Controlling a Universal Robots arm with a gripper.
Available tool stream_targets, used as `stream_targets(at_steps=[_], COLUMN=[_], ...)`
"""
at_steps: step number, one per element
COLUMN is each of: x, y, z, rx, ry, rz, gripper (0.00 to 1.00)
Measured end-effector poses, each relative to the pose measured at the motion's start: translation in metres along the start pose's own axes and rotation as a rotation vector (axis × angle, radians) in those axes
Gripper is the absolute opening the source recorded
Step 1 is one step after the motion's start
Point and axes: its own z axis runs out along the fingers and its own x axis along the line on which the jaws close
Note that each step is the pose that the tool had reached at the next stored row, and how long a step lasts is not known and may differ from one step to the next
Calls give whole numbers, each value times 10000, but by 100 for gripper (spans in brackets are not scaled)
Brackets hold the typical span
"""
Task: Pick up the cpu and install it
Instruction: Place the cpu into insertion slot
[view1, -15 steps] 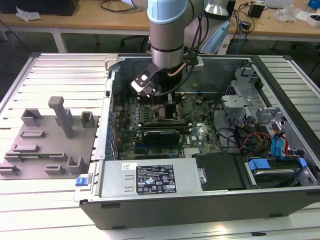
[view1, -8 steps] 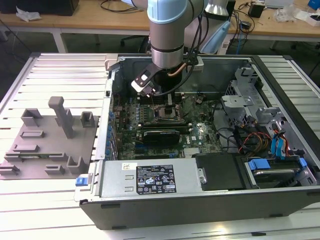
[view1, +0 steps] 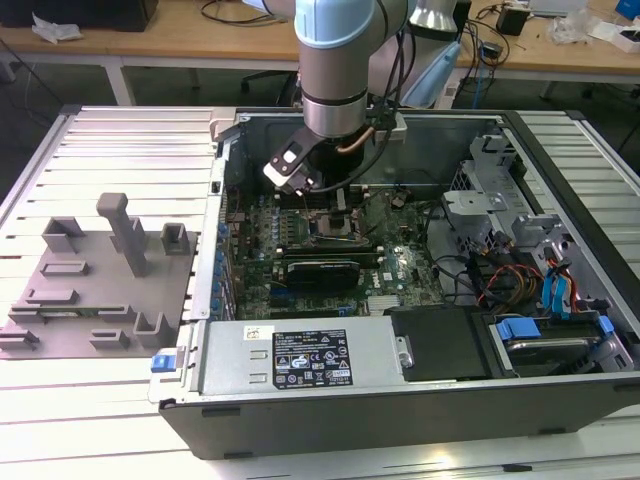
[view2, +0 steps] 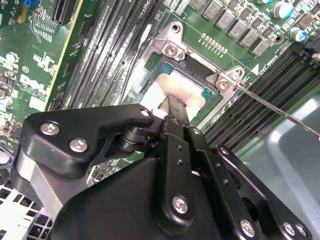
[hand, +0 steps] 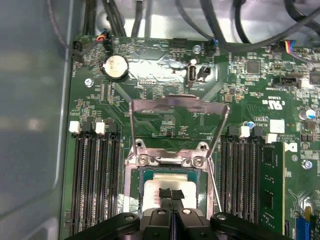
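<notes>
Reaching down into the open computer case (view1: 300, 385), the gripper (hand: 170, 194) has its fingers pinched together with nothing between them. The tips sit on or just above the pale top of the cpu (hand: 154, 184); contact cannot be told for certain. The cpu lies flat inside the socket frame (hand: 170, 160) on the motherboard (hand: 150, 80), square to its edges, so it looks seated. The load plate (hand: 177, 102) stands tilted up and the thin lever (hand: 216, 165) is raised, leaving the socket open. Closed fingers suit pressing, not clamping.
</notes>
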Motion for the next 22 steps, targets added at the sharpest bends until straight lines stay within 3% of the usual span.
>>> stream_targets(at_steps=[8, 14, 22], x=[0, 1, -3], y=[-9, -6, 12], z=[49, 33, -151], rx=[0, -9, -6], ry=[18, 33, 27], rz=[-254, -296, -296], gripper=[11, 11, 11])
